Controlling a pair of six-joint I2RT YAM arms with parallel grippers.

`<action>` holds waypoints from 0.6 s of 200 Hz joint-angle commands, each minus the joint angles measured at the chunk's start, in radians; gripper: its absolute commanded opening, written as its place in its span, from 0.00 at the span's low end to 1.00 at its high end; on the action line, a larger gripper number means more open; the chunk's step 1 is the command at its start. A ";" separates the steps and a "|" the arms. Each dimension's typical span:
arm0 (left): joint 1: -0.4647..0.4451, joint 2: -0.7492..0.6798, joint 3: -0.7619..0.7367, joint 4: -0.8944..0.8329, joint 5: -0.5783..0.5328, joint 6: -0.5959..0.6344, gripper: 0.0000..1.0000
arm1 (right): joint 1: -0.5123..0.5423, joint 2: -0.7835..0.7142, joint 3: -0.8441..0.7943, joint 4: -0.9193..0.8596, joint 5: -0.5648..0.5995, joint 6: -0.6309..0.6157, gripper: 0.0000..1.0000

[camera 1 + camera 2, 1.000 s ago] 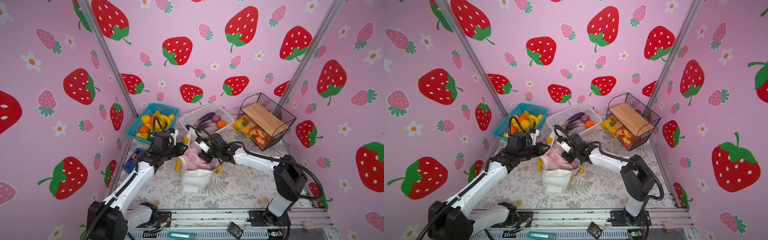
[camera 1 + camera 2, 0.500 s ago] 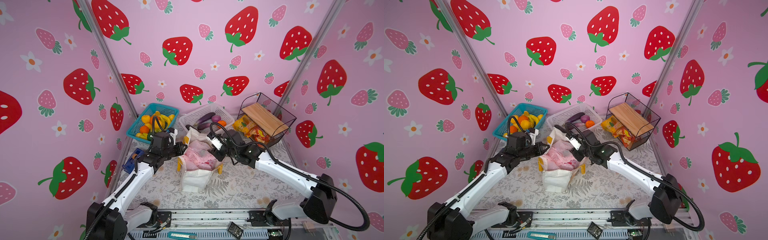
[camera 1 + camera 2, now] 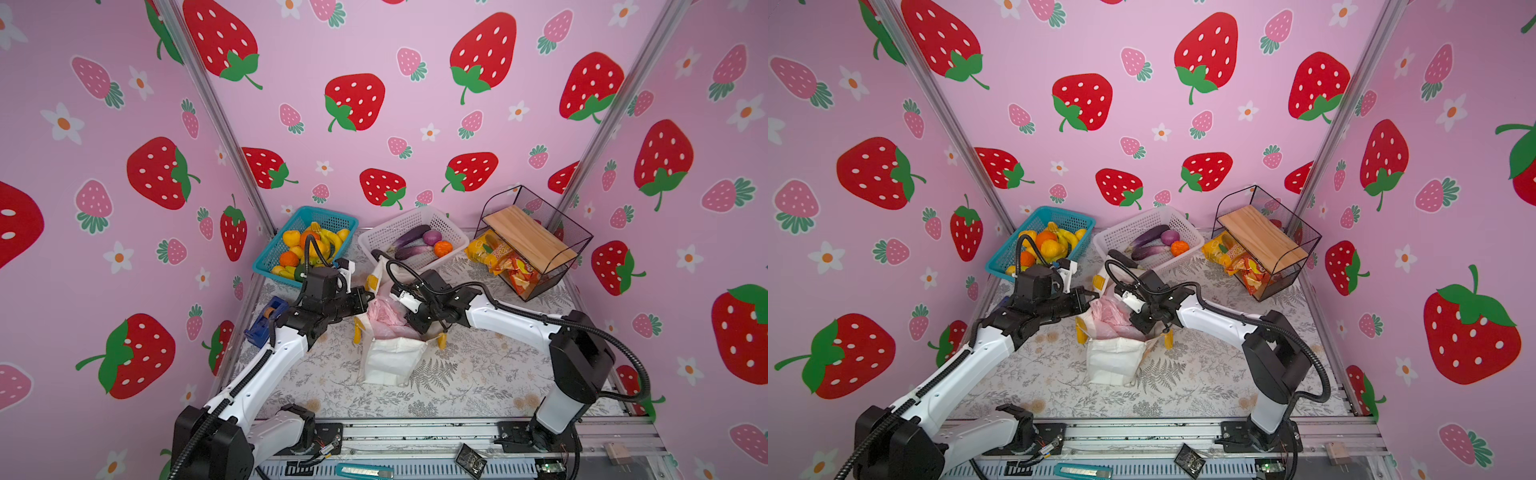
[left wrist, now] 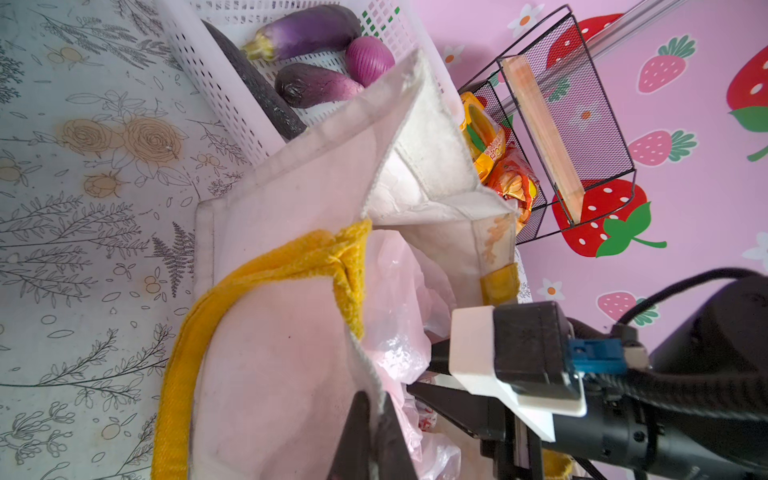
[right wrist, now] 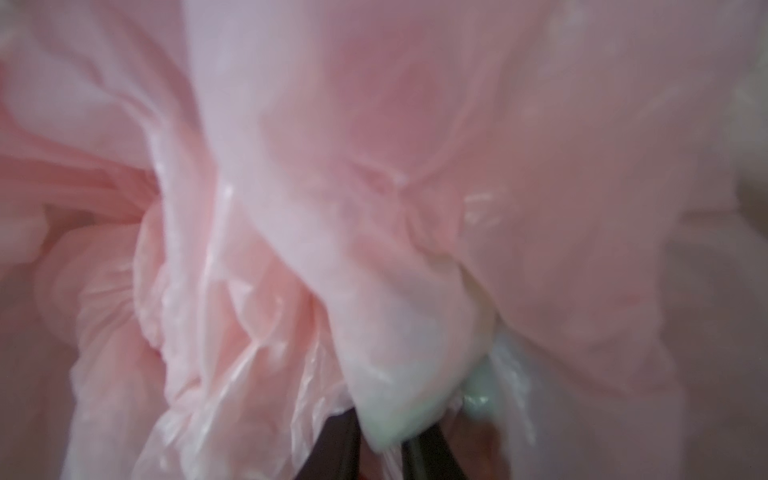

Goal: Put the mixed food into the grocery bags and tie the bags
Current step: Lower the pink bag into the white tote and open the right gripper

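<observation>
A white tote with yellow handles stands upright mid-table on the floral cloth. A crumpled pink plastic bag is stuffed in its open mouth. Both arms crowd that mouth from opposite sides. In the left wrist view a raised flap of the tote's rim hides part of the white basket behind it. Pink film fills the right wrist view and blocks everything else.

Just beyond the tote, the white basket holds eggplants and a purple onion. A blue basket of yellow and orange fruit sits beside it, toward the left arm. A black wire rack with a wooden shelf shelters snack packets in the far right corner.

The left gripper has its fingers pressed together on the tote's fabric rim. The right gripper dips into the mouth, its tips sunk in plastic in both top views. A pale fold of the pink bag lies between its two dark fingers, which stand slightly apart. Whether they clamp it cannot be told.
</observation>
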 commanded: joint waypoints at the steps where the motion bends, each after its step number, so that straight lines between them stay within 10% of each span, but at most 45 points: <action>1: 0.000 -0.011 -0.016 -0.008 0.008 -0.007 0.00 | 0.009 -0.034 0.000 -0.003 0.023 -0.019 0.31; 55: 0.000 -0.022 -0.020 -0.002 -0.001 -0.010 0.00 | 0.018 -0.297 -0.167 0.336 -0.155 0.002 0.59; 120: 0.000 -0.021 -0.017 -0.007 -0.005 -0.009 0.00 | 0.088 -0.135 -0.097 0.508 -0.186 0.039 0.57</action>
